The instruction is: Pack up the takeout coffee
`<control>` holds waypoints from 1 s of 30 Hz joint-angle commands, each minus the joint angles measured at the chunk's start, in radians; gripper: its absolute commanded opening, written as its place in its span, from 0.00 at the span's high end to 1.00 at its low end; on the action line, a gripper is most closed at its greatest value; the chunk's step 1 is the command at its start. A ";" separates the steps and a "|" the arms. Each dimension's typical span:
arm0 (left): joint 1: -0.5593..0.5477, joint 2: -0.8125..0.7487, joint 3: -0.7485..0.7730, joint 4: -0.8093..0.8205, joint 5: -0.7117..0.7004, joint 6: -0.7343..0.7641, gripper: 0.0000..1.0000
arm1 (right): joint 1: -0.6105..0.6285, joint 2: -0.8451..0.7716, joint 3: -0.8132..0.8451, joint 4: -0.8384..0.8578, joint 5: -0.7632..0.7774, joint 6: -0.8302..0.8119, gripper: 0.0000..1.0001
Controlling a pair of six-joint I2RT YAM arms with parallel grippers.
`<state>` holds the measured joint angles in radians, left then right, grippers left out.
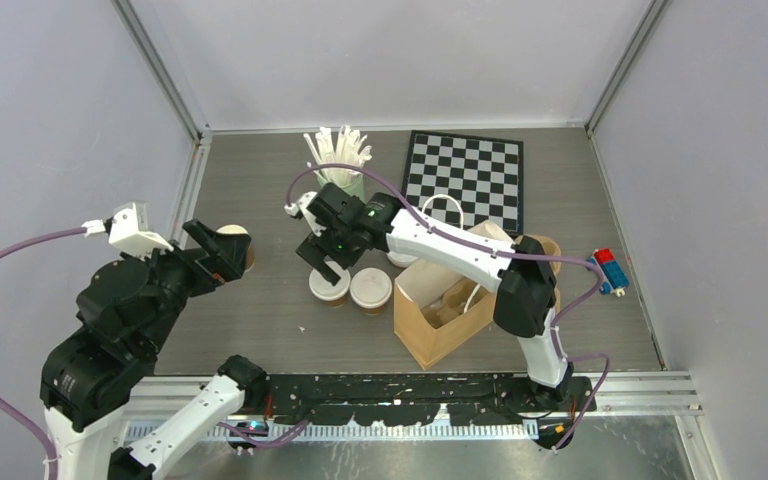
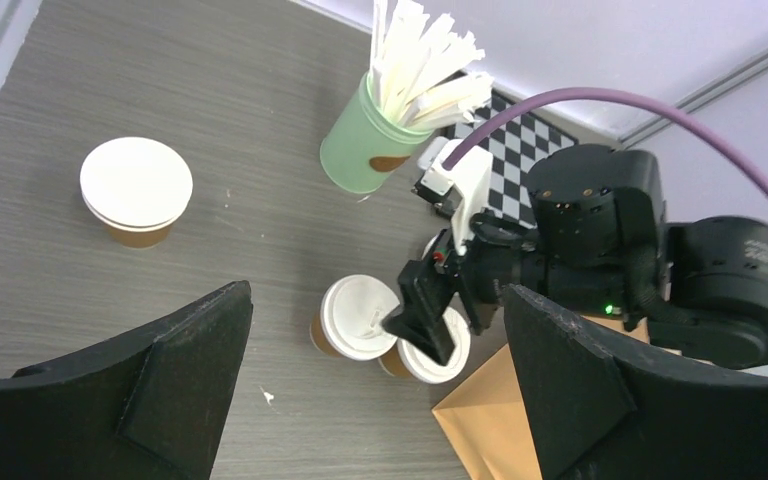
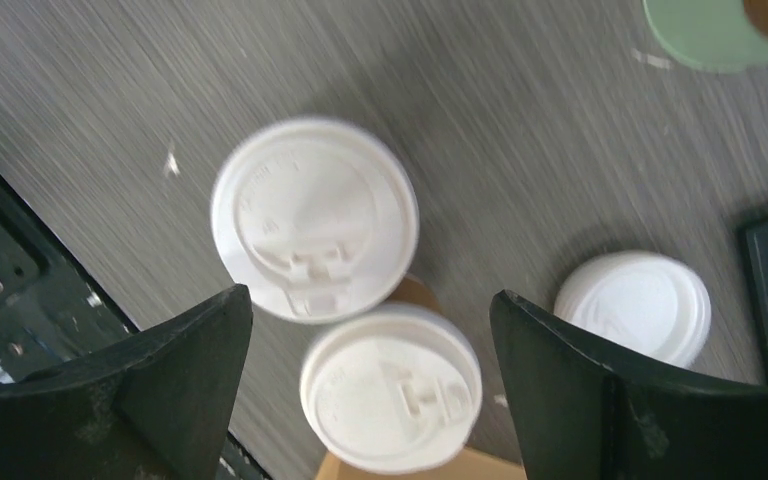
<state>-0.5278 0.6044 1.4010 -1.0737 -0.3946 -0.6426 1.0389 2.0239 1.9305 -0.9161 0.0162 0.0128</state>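
The right claw (image 3: 368,295) hangs over the grey surface (image 3: 90,90) with its fingers (image 3: 140,400) spread wide and nothing clamped between them. Directly beneath it, inside the gap, stand the two lidded coffee cups, side by side and touching. The first cup (image 3: 315,220) sits toward the claw's left finger. The second cup (image 3: 392,385) sits closer back toward the wrist, just beside the rim of the brown paper bag (image 1: 430,320), which stands open. Past the right finger's tip lies a stack of white lids (image 3: 635,305), and farther ahead on that side stands the mint-green can (image 3: 710,30) of white sticks.

The left claw (image 2: 375,290) is also spread apart and holds nothing. Ahead of it and to its left stands a tan cup capped in white (image 2: 137,185), apart from both fingers.
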 commanded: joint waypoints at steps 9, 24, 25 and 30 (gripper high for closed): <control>0.005 -0.027 0.045 0.007 -0.043 0.040 0.01 | 0.038 -0.058 -0.142 0.357 0.006 0.028 0.07; 0.005 -0.025 0.027 0.007 -0.044 0.051 0.01 | 0.068 -0.006 -0.118 0.270 0.005 -0.007 0.07; 0.005 -0.023 0.026 0.007 -0.044 0.052 0.01 | 0.069 -0.005 -0.119 0.265 0.009 -0.024 0.07; 0.005 -0.021 0.024 0.009 -0.044 0.049 0.01 | 0.068 0.003 -0.118 0.254 0.027 -0.039 0.07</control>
<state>-0.5278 0.5835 1.4227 -1.0744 -0.4236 -0.6075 1.1034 2.0167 1.7840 -0.6540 0.0204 0.0010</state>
